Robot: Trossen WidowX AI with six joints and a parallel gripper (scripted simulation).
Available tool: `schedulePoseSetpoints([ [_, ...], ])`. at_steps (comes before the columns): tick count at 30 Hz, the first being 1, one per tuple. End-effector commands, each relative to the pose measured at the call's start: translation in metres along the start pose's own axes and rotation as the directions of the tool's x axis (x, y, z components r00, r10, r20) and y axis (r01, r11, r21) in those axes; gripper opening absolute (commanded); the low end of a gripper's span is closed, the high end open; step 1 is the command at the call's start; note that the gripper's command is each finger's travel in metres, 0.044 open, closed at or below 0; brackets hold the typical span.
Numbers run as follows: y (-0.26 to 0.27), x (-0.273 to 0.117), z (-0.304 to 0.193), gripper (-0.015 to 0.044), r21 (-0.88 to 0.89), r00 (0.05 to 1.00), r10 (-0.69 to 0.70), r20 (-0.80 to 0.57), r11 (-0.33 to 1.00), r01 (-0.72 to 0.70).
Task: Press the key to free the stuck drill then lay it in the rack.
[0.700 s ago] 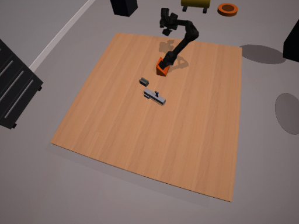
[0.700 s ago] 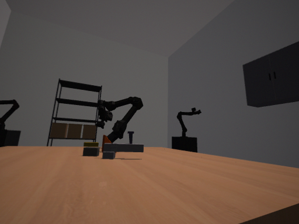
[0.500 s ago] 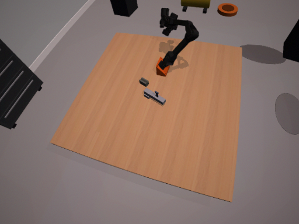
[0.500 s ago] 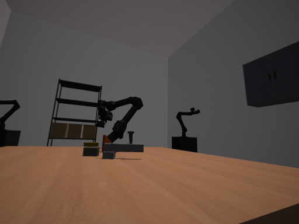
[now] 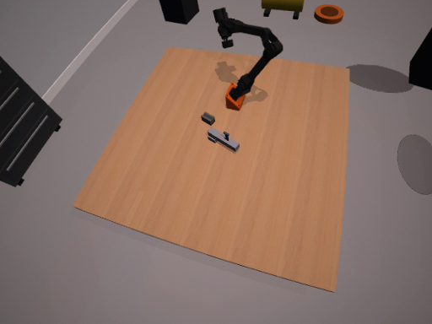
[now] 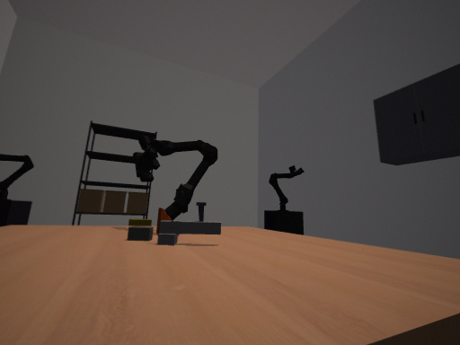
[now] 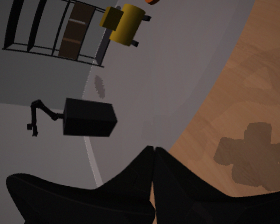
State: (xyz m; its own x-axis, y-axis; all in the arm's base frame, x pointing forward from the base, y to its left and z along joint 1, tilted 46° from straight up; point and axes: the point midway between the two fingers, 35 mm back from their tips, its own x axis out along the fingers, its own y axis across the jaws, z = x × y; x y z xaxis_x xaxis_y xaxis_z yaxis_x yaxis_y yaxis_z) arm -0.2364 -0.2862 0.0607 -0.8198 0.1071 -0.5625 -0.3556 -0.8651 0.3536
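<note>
Hovering high beyond the grey bar (image 5: 224, 139) (image 6: 190, 227), my gripper (image 5: 224, 29) (image 6: 145, 174) (image 7: 153, 152) is closed on nothing. A dark T-shaped piece (image 5: 226, 136) (image 6: 201, 211) (perhaps the drill) stands upright at the bar; a small grey block (image 5: 207, 118) (image 6: 140, 234) sits near it. I can read no lettering.

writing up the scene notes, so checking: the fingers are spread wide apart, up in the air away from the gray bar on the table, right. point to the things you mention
Not quite: the fingers are closed, their tips meeting, as the wrist view shows. The rest stands: they are up in the air, away from the gray bar (image 5: 217, 137) (image 6: 189, 228) on the table (image 5: 253, 197) (image 6: 252, 291) (image 7: 240, 75).
</note>
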Motion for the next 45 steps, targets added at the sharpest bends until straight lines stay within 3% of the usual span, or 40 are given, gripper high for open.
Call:
schedulePoseSetpoints([
  [1, 0.007, -0.038, -0.047, 0.0, -0.258, 0.984, 0.04, -0.172, 0.962, -0.084],
  [8, -0.015, -0.131, -0.13, 0.0, -0.657, 0.878, 0.015, -0.478, 0.657, -0.369],
  [14, -0.064, -0.216, -0.179, 0.0, -0.74, 0.743, -0.099, -0.662, 0.238, -0.629],
  [20, -0.133, -0.291, -0.199, 0.0, -0.595, 0.627, -0.283, -0.726, -0.198, -0.779],
  [24, -0.191, -0.336, -0.196, 0.0, -0.378, 0.57, -0.43, -0.7, -0.454, -0.807],
  [28, -0.25, -0.375, -0.18, 0.0, -0.099, 0.534, -0.569, -0.625, -0.621, -0.778],
  [33, -0.324, -0.411, -0.144, 0.0, 0.272, 0.52, -0.711, -0.473, -0.68, -0.682],
  [39, -0.405, -0.438, -0.081, 0.0, 0.652, 0.536, -0.81, -0.237, -0.541, -0.531],
  [42, -0.433, -0.444, -0.053, 0.0, 0.759, 0.547, -0.825, -0.139, -0.444, -0.476],
  [45, -0.434, -0.444, -0.051, 0.0, 0.766, 0.548, -0.826, -0.132, -0.436, -0.472],
])
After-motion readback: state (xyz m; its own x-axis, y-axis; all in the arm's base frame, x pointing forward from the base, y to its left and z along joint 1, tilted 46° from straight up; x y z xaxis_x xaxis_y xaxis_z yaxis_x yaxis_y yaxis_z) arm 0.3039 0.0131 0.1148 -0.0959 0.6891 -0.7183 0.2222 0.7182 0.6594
